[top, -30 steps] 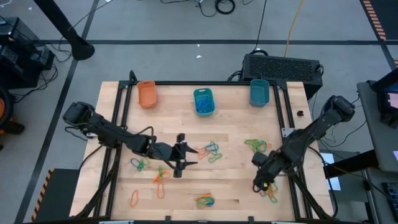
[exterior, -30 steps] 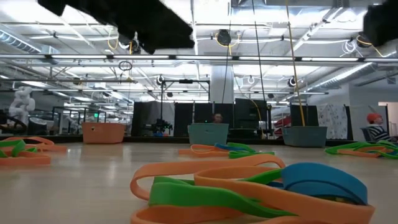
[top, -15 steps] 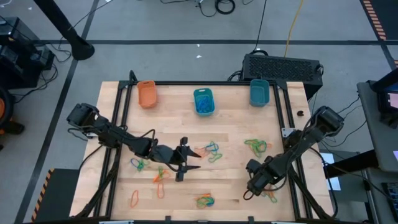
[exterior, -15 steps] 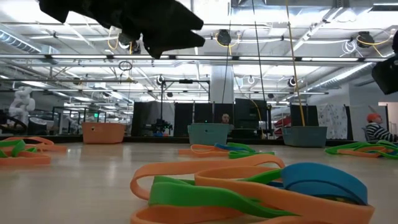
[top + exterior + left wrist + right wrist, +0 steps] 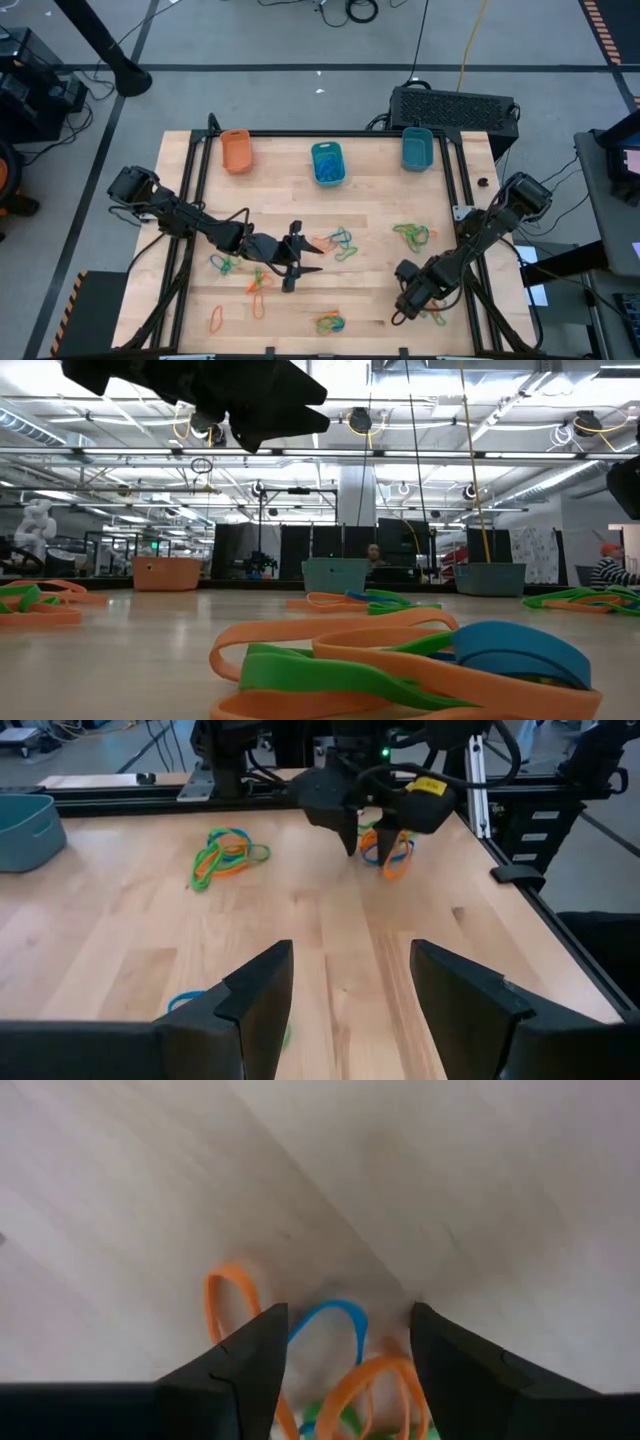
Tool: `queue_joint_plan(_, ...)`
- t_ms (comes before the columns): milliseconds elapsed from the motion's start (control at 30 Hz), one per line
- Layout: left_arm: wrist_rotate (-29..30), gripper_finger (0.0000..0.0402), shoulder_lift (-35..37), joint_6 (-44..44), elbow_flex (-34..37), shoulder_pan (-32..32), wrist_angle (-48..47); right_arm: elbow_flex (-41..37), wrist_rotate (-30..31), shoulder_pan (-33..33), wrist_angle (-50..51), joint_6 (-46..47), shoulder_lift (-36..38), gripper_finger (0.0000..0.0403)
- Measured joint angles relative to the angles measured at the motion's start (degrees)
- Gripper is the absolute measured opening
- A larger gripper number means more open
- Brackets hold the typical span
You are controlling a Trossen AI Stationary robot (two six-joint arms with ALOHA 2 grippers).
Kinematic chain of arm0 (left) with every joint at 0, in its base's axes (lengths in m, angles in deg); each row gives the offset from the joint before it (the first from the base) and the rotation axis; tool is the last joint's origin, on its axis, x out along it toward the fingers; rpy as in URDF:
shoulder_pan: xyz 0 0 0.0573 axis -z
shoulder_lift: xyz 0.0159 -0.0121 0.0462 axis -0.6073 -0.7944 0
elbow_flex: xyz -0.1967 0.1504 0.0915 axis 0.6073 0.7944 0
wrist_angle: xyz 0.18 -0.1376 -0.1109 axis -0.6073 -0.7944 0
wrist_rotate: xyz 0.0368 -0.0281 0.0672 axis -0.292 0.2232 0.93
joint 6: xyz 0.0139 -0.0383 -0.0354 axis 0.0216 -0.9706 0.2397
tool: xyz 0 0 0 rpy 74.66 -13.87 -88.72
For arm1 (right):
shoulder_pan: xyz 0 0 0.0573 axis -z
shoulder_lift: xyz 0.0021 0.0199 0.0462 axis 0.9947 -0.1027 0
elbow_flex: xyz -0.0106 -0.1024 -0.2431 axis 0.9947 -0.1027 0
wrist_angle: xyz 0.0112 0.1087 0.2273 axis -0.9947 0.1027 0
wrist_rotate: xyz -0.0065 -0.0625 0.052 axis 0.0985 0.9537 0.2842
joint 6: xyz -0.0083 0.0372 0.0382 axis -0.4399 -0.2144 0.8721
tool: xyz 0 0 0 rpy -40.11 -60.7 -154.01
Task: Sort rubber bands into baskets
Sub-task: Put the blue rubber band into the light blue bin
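Rubber bands lie in loose clumps on the wooden table [image 5: 370,200]: orange, blue and green ones at the middle [image 5: 340,242], the right [image 5: 412,235], the left [image 5: 225,263] and along the near edge [image 5: 328,323]. At the far edge stand the baskets, one orange [image 5: 236,150] and two teal [image 5: 327,163] [image 5: 417,148]. My right gripper [image 5: 402,303] points down, open, low over the near-right clump [image 5: 434,316]; a blue band [image 5: 335,1325] and an orange band [image 5: 225,1305] lie between its fingers. My left gripper [image 5: 300,255] hangs open above the table's middle, holding nothing. My right gripper comes at the near-right clump [image 5: 388,850] from above with its fingers pointing down and spread. Its fingertips [image 5: 350,842] stand among the bands at table height. Whether they touch a band I cannot tell.
A big black box [image 5: 455,105] sits behind the far right corner. Black rails [image 5: 195,170] run along both sides of the table. Bare wood lies between the baskets and the clumps. A person [image 5: 605,570] shows far off in the room.
My right gripper has come down toward the near-right clump, shifting a little toward the table's near edge and left, and has tipped steeper. The bands lie as before.
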Motion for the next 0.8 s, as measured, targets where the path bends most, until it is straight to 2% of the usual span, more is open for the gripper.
queue_joint_plan(100, 0.0, 0.021, 0.0, -0.02, 0.0, 0.0, -0.06, -0.04, -0.83, -0.11, -0.05, 0.09, -0.02, 0.0177)
queue_joint_plan(267, 0.0, 0.021, 0.0, -0.06, 0.0, 0.0, -0.08, -0.09, -0.85, -0.17, -0.12, -2.03, -0.04, 0.0115)
queue_joint_plan(433, 0.0, 0.021, 0.0, -0.04, 0.0, 0.0, -0.08, -0.09, 2.54, -0.19, -1.68, -8.23, -0.07, 0.0048)
queue_joint_plan(533, 0.0, 0.021, 0.0, -0.04, -0.02, 0.0, -0.08, -0.09, 6.56, 0.11, -3.74, -11.86, -0.11, 0.0012)
queue_joint_plan(800, -0.02, 0.021, 0.0, -0.09, -0.04, 0.0, -0.06, 0.04, 16.09, 2.32, -7.24, -19.23, -0.13, 0.0004)
